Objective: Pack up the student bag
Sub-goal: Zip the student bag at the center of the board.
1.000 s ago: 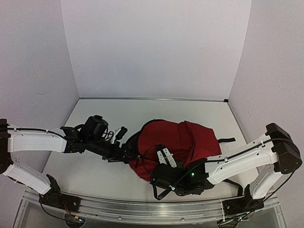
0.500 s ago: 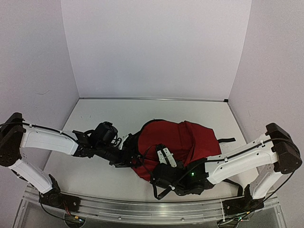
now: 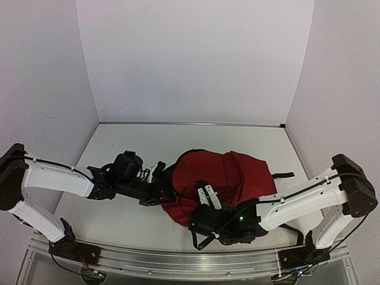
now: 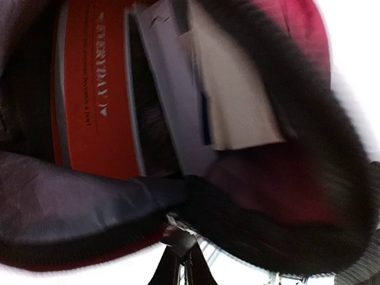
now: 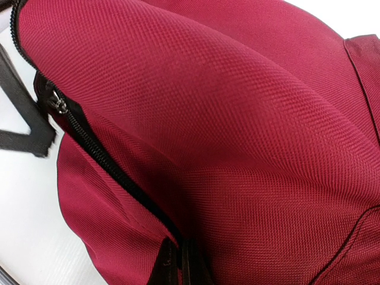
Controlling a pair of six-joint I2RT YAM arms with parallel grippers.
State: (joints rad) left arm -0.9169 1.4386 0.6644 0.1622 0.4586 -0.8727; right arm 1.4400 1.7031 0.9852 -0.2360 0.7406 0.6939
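The backpack [image 3: 228, 175] lies on the tabletop [image 3: 148, 142] between both arms, an orange book [image 4: 98, 95] and papers [image 4: 231, 101] inside. The left claw [image 4: 178, 267] pinches its opening's rim; the right claw [image 3: 203, 191] pinches red fabric beside the zipper.

Inside the student bag [image 4: 306, 29], white lettering ending in "ERYDAY" is printed lengthwise on an orange-red cover [image 4: 98, 101]. A smaller line beside it is too blurred to be read.

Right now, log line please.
left gripper: shut on student bag rim | right gripper: shut on its fabric | inside: red book, white papers
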